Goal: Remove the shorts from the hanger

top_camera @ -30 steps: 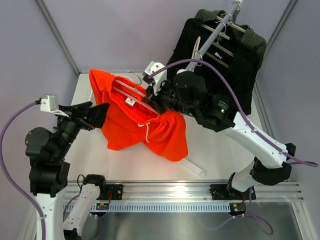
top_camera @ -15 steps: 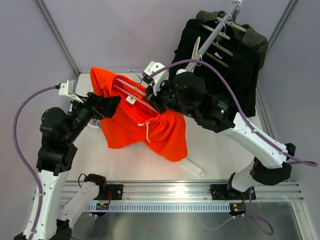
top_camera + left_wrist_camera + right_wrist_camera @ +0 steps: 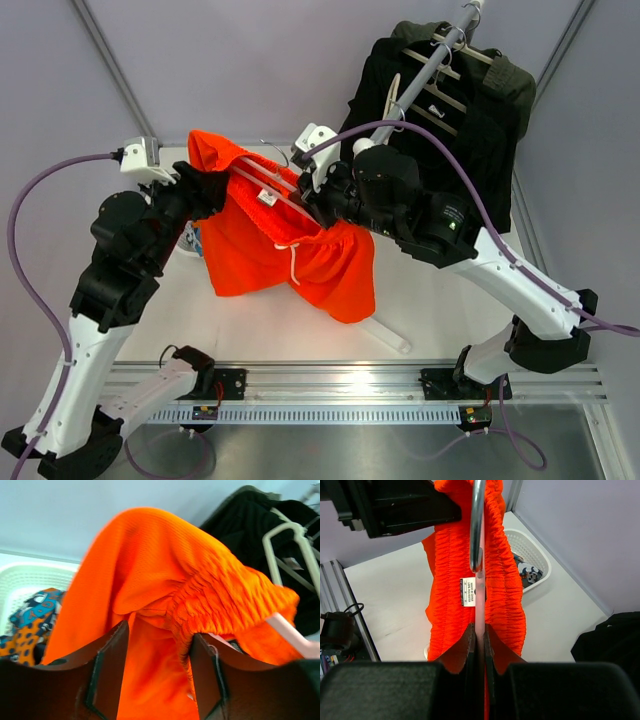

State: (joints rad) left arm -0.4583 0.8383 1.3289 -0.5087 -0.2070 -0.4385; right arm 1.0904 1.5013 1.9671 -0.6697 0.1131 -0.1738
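**Right wrist view:** A white mesh basket [image 3: 532,547] sits on the table [image 3: 385,590] behind the hanging garment. The patterned shorts [image 3: 527,572] lie inside it. Your right gripper [image 3: 480,630] is pressed together on the pale stem of the hanger [image 3: 480,602], just below its metal hook [image 3: 477,525]. The orange shorts [image 3: 502,585] drape down both sides of that stem with the gathered waistband uppermost. A white label [image 3: 466,591] faces the camera.

**Left wrist view:** The basket shows at the left edge, with the blue, orange and white pair heaped in it. Your left gripper [image 3: 159,632] stands with its fingers apart, and the bunched orange waistband sits in the gap. Whether the pads touch the cloth cannot be told. A pale hanger arm pokes out from under the waistband on the right. The black garments [image 3: 250,525] hang behind.

**Overhead view:** Your left arm hides nearly all of the basket. Your right gripper holds the hanger in the air above the table, and your left gripper is at the upper-left end of the waistband. The orange shorts hang on the hanger with the legs dropped and the white drawstring [image 3: 294,262] dangling. They are a short way from the black garments at top right.
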